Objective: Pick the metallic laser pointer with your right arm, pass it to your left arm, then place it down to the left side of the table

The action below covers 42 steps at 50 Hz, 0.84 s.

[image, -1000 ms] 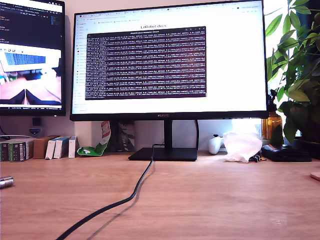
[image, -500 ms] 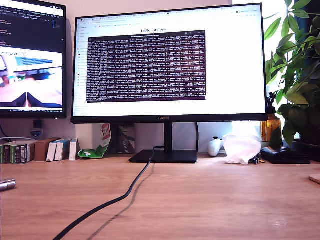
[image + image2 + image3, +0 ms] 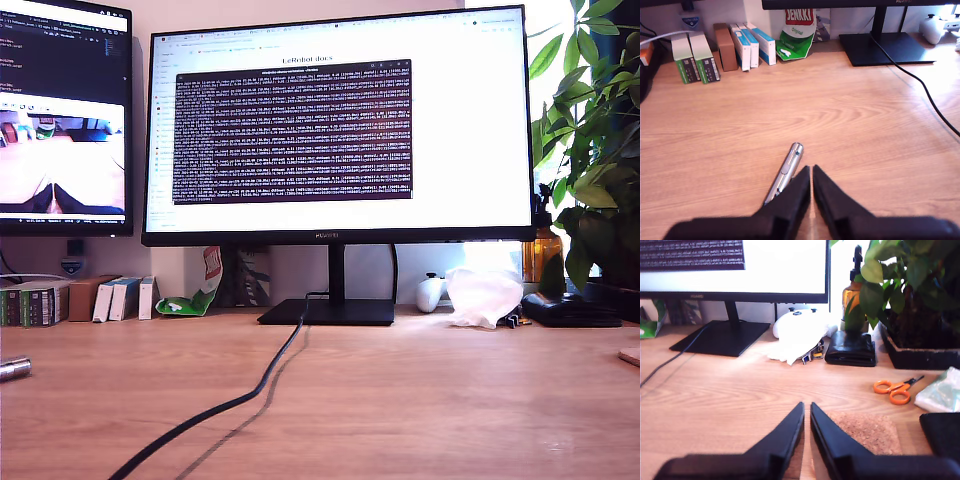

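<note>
Wooden table (image 3: 420,400) is filling every view, its light-brown grain running under a black cable (image 3: 250,395) that is trailing from the monitor (image 3: 340,125) stand. Only the exterior view is showing the whole monitor and a second screen (image 3: 62,115) at the exterior view's left; neither arm is showing there. My second wrist view is showing the potted plant (image 3: 912,295), a black wallet (image 3: 851,347), a cork coaster (image 3: 865,430) and orange scissors (image 3: 892,389). Only my first wrist view is showing the small boxes (image 3: 720,47) standing in a row near the wall as seen from above.

Both pairs of jaws are sitting nearly together, a thin slit between the tips, gripping nothing: my first gripper (image 3: 811,167) and my second gripper (image 3: 807,404).

Lying flat on the table, the metallic laser pointer (image 3: 785,171) is resting just beside my first gripper's jaws, outside them, slanting alongside one finger with its far end reaching past the fingertips. In the exterior view only its silver end (image 3: 12,369) is peeking in at the exterior view's left edge.
</note>
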### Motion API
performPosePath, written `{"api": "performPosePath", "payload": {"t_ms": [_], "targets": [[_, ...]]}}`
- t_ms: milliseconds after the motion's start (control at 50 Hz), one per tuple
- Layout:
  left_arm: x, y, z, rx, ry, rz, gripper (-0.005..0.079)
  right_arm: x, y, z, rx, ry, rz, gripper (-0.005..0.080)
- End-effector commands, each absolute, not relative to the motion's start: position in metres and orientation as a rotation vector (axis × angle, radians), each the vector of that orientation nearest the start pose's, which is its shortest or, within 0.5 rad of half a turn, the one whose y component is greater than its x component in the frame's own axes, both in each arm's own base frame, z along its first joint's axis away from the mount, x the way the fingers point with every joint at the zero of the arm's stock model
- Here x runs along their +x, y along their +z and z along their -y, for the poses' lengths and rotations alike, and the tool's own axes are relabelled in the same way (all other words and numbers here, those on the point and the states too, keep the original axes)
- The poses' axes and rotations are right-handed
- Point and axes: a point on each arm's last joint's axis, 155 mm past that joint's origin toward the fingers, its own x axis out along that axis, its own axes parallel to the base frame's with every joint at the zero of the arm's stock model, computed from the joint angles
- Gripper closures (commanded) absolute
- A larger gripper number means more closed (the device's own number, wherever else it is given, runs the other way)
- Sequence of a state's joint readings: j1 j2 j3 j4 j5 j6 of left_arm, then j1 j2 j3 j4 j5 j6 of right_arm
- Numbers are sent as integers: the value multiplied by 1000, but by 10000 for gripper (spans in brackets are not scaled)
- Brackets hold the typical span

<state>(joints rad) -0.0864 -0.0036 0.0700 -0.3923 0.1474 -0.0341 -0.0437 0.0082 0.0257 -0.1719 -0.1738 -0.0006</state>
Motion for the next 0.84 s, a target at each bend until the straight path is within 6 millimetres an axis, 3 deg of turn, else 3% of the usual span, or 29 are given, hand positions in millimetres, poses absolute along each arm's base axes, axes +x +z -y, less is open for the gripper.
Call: {"api": "performPosePath", "payload": {"t_ms": [0,500,820], "targets": [[229,90,48,-52,-227,-349,760,248,127,-22,20,136,-155,763],[229,90,47,-52,-227,-349,760,248,127,-22,20,135,-155,763],[233,90,23,-70,-122,-345,760,248,127,-22,20,135,-155,763]]}}
